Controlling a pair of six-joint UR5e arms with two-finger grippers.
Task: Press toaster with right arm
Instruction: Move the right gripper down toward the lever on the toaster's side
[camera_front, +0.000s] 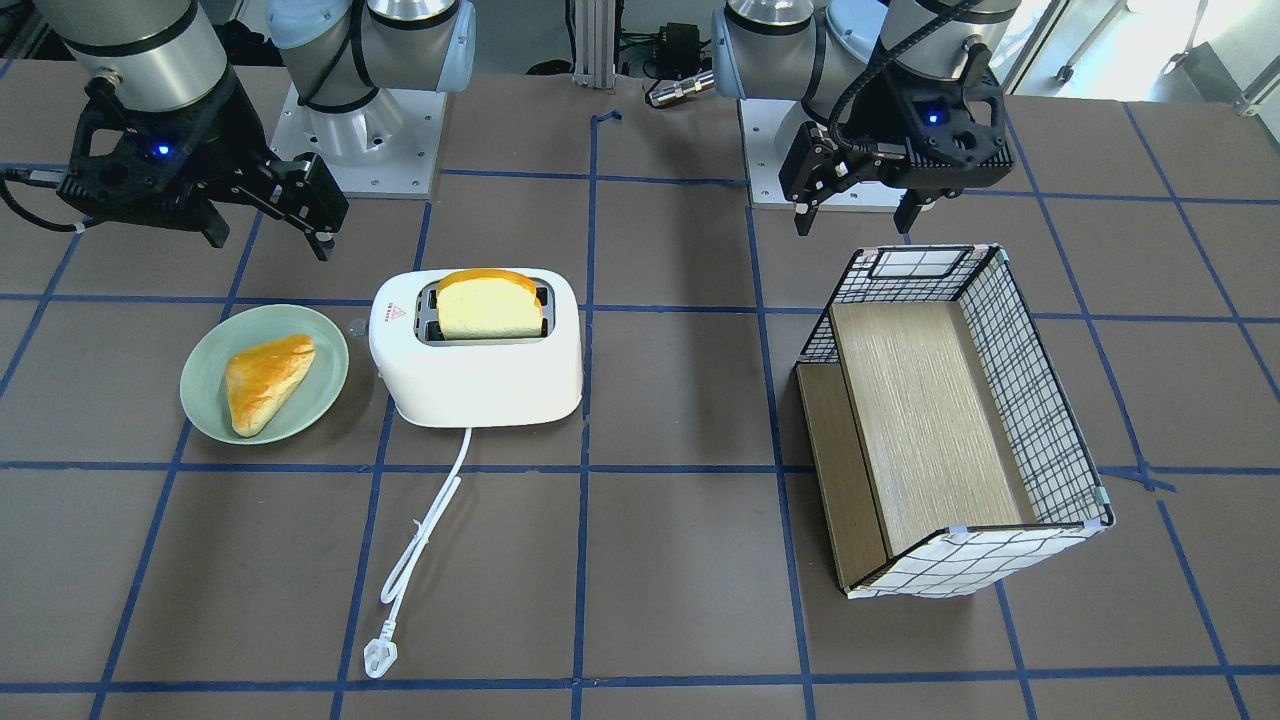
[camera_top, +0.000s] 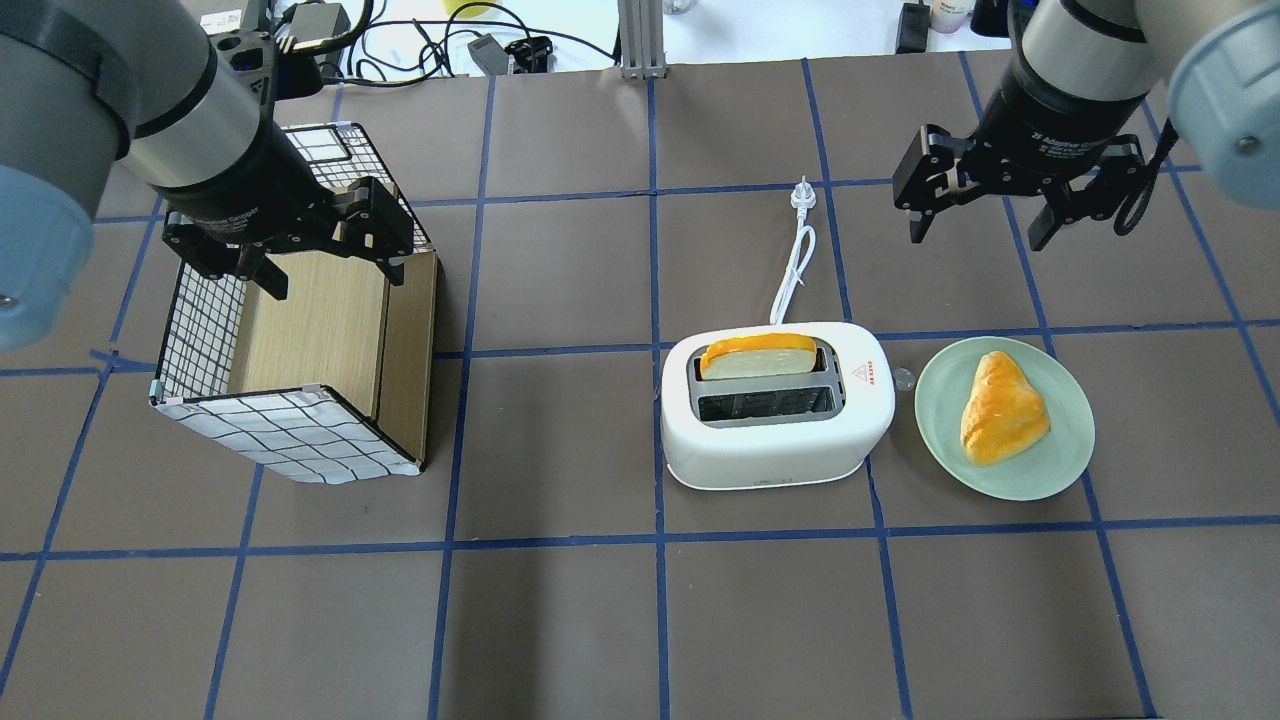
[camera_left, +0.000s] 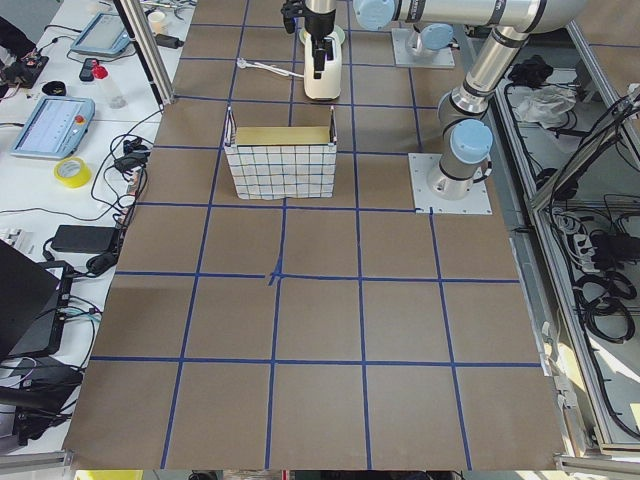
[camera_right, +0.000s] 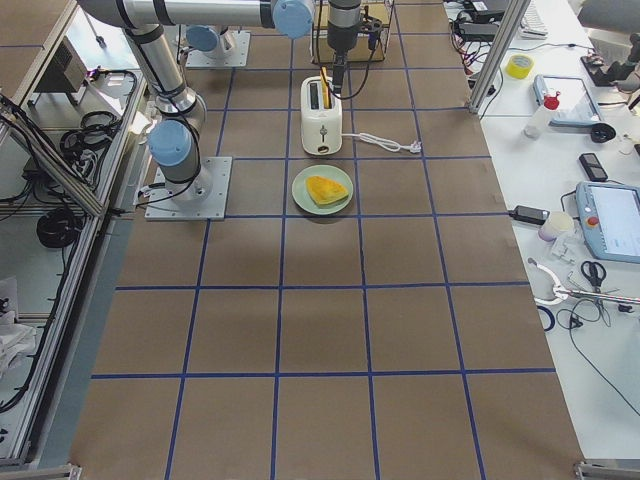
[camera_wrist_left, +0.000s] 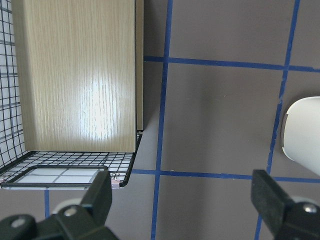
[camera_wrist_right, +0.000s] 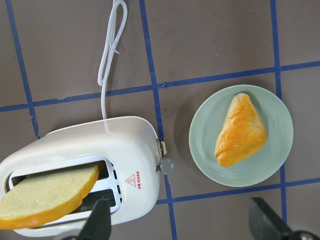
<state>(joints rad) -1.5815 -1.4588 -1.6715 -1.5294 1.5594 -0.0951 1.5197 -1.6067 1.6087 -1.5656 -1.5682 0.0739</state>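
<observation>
Right fingers (camera_wrist_right: 97, 222) spread wide above toaster (camera_wrist_right: 131, 145).
Close them; press that end knob (camera_wrist_right: 166, 166), probably the lever, straight down.

Your count, overhead view.
- Toaster (camera_top: 775, 440): one, right of centre. Slots (camera_top: 768, 404) in it: two.
- Bread slice (camera_top: 757, 356): one (only upper slot filled).
- Plate (camera_top: 1040, 470): one, far right. Pastry (camera_top: 1002, 408) on it: one.
- Cord (camera_top: 795, 265): one. Plug (camera_top: 803, 193): one, above toaster.
- Wire basket (camera_top: 290, 435): one, left side.
- Arms you run: two. Left arm (camera_top: 150, 90) upper left, right arm (camera_top: 1090, 50) upper right.
- Grippers: two. Left gripper (camera_top: 335, 282), right gripper (camera_top: 978, 238).
- Baked pieces you can see altogether: two.
</observation>
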